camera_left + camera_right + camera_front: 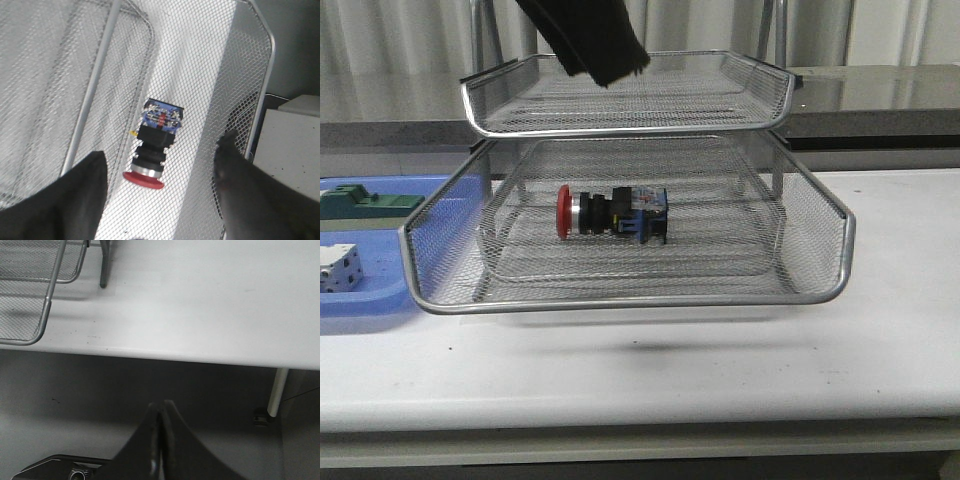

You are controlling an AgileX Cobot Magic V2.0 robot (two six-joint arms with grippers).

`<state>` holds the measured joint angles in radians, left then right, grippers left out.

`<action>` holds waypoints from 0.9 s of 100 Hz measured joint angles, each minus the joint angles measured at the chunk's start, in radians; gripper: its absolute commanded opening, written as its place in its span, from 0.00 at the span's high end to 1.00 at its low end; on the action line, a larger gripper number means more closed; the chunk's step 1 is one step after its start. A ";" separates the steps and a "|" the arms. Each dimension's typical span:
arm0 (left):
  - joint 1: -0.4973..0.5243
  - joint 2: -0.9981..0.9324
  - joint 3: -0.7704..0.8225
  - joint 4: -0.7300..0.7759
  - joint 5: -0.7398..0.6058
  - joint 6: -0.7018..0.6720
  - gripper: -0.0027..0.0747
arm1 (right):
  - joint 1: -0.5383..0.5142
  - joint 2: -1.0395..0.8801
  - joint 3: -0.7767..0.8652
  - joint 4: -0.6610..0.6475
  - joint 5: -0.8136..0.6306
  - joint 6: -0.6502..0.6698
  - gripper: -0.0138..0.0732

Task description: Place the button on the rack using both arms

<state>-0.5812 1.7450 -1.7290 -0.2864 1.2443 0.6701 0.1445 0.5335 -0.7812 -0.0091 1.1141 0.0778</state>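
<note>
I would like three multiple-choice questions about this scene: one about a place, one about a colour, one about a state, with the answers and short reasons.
1. Where does the button lie?
A. in the rack's lower visible tray
B. in the blue tray
C. on the bare table

2. What colour is the button's head?
A. green
B. red
C. yellow

3. How are the two grippers?
A. both shut
B. left open, right shut
C. left shut on the button

Answers:
1 A: the front view shows it on its side on the mesh of the lower tray.
2 B: the mushroom head is red in the front and left wrist views.
3 B: the left gripper has its fingers spread apart above the button, touching nothing; the right gripper has its fingers together, off the table.
</note>
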 measured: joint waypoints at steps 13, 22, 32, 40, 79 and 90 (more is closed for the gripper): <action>0.052 -0.072 0.003 0.015 0.004 -0.039 0.40 | 0.000 0.000 0.000 0.000 0.000 0.000 0.92; 0.109 -0.127 0.022 0.020 0.004 -0.050 0.40 | 0.000 0.000 0.000 0.000 0.000 0.000 0.92; 0.181 -0.192 0.063 0.023 0.006 -0.062 0.40 | 0.000 0.000 0.000 0.000 0.000 0.000 0.92; 0.241 -0.248 0.109 0.024 0.003 -0.069 0.40 | 0.000 0.000 0.000 0.000 0.000 0.000 0.92; 0.469 -0.615 0.464 -0.002 -0.333 -0.088 0.40 | 0.000 0.000 0.000 0.000 0.000 0.000 0.92; 0.484 -0.727 0.576 -0.009 -0.440 -0.104 0.40 | 0.000 0.000 0.000 0.000 0.000 0.000 0.92</action>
<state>-0.0974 1.0175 -1.1527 -0.2958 0.8043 0.5657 0.1445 0.5335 -0.7812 -0.0091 1.1141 0.0778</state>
